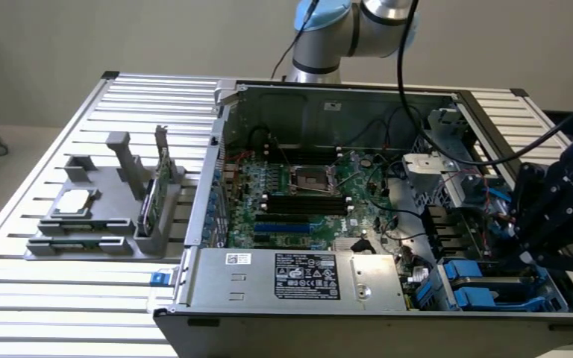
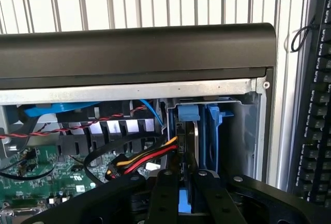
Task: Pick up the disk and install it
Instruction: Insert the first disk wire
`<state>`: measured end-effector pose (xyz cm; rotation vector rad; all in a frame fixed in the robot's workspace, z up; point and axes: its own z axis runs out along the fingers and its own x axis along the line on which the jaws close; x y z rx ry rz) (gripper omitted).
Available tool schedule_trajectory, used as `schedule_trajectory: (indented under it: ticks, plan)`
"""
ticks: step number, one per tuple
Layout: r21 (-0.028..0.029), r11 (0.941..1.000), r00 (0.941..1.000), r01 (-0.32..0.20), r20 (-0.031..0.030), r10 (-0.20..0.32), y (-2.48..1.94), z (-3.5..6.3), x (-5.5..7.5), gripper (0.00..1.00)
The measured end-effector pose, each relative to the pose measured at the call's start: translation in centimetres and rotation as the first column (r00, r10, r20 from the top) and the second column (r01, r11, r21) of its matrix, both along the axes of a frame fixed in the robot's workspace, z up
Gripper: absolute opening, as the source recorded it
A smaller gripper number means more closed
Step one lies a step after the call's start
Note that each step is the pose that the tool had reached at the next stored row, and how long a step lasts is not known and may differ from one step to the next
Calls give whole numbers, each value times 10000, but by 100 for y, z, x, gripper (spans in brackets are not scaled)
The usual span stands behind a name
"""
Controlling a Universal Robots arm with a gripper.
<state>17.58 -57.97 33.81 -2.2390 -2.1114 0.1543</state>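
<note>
The disk stands on edge in the blue-railed drive bay, in the corner of the open computer case at the lower right of the exterior view. The claw is above it, its two black fingers only narrowly apart and clamped against the disk's two faces. Red, yellow and black cables run just beside the disk. The case sits on a slatted bench.
</note>
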Motion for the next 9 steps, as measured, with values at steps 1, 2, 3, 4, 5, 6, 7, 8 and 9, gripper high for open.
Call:
schedule_trajectory:
  ticks: [1,2,3,4,5,6,7,8,9]
  plan:
    - [-2,10000,10000,0,-8,0,0,-2,5,17]
    - [-7,10000,10000,0,-17,0,0,-4,8,17]
    - [-8,10000,10000,1,-30,-2,0,-8,8,17]
    - [-11,10000,10000,3,-43,-3,0,-12,8,17]
    - [-15,10000,10000,1,-55,-1,0,-15,9,17]
    - [-18,10000,10000,0,-68,0,0,-17,9,17]
    - [-21,10000,10000,0,-81,0,0,-19,9,17]
    - [-24,10000,10000,0,-97,0,0,-20,10,17]
    - [-27,10000,9999,-1,-114,0,0,-22,10,17]
